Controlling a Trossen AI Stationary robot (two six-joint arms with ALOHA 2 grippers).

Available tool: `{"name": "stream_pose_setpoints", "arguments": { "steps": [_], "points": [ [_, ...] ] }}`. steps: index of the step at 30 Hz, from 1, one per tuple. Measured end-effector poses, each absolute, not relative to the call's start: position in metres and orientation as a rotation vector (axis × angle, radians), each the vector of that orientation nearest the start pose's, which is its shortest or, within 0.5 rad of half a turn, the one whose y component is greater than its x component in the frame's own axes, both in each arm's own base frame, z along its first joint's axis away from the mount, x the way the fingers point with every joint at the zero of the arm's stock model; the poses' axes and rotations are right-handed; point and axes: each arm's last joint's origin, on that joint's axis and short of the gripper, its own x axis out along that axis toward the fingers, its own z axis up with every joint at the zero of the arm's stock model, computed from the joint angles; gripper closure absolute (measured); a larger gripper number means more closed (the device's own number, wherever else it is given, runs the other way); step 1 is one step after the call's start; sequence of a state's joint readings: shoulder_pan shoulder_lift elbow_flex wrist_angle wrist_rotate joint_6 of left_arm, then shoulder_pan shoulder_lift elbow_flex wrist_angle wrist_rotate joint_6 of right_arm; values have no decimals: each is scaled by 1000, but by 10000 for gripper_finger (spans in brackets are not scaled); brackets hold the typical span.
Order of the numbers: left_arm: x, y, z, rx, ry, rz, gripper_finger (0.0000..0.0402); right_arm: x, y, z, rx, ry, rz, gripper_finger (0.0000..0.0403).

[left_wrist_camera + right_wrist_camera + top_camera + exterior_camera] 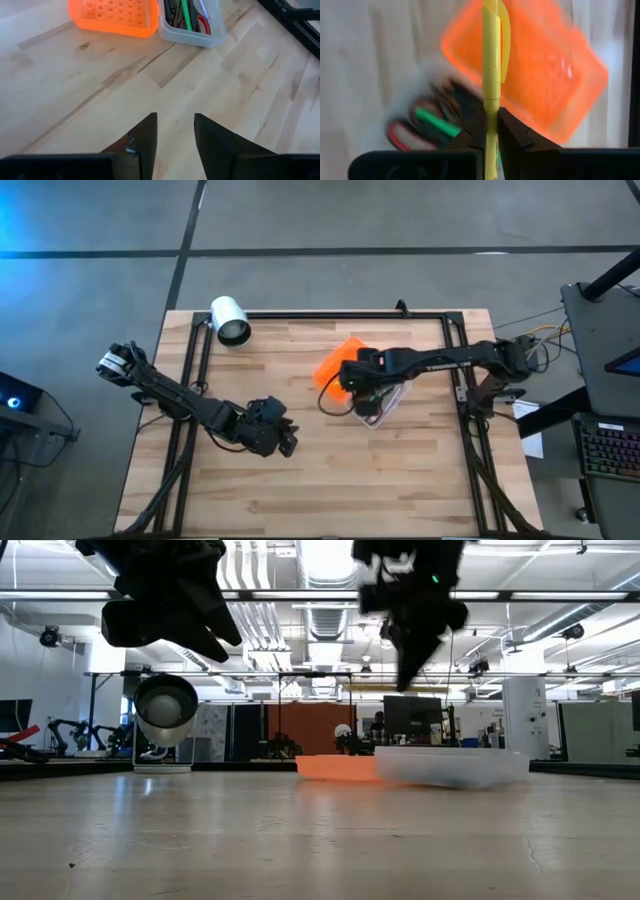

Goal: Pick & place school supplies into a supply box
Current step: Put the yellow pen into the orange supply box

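The supply box (385,402) is a clear tray on the table, with its bright orange lid (335,363) lying open beside it. In the right wrist view the box (427,125) holds a green marker (437,122), red-handled scissors (402,137) and dark pens. My right gripper (491,125) hangs over the box, shut on a yellow pen (491,70). In the low view it (410,665) points down above the box (450,765). My left gripper (175,125) is open, hovering over bare wood at mid-table (278,435), left of the box (192,22). My right gripper pinches the yellow pen's barrel (491,112) between its two fingers, which come from above and point down. The pen runs crosswise to the fingers, its clip (505,45) toward one end. It is lifted clear, above the box and lid.
A white cylinder (230,320) lies on its side near the table's far left corner. A black frame (330,315) runs along the far edge and both sides of the table. Bare wood (330,490) fills the near half of the table.
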State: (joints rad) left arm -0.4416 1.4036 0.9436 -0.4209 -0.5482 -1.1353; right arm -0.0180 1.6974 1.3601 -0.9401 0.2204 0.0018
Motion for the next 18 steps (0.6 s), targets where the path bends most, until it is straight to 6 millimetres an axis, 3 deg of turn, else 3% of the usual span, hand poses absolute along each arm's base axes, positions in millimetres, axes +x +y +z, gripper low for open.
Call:
{"name": "stream_pose_setpoints", "arguments": {
  "steps": [8, 13, 18],
  "points": [
    [261, -106, 238, -646, 608, 504, 289, 280, -18, 202, -80, 1432, -241, 378],
    [261, -106, 238, -633, 610, 500, 289, 271, -12, 187, -109, 1419, -207, 345],
    [261, -106, 238, -621, 606, 503, 289, 274, -13, 190, -100, 1395, -224, 286]
  ]
}}
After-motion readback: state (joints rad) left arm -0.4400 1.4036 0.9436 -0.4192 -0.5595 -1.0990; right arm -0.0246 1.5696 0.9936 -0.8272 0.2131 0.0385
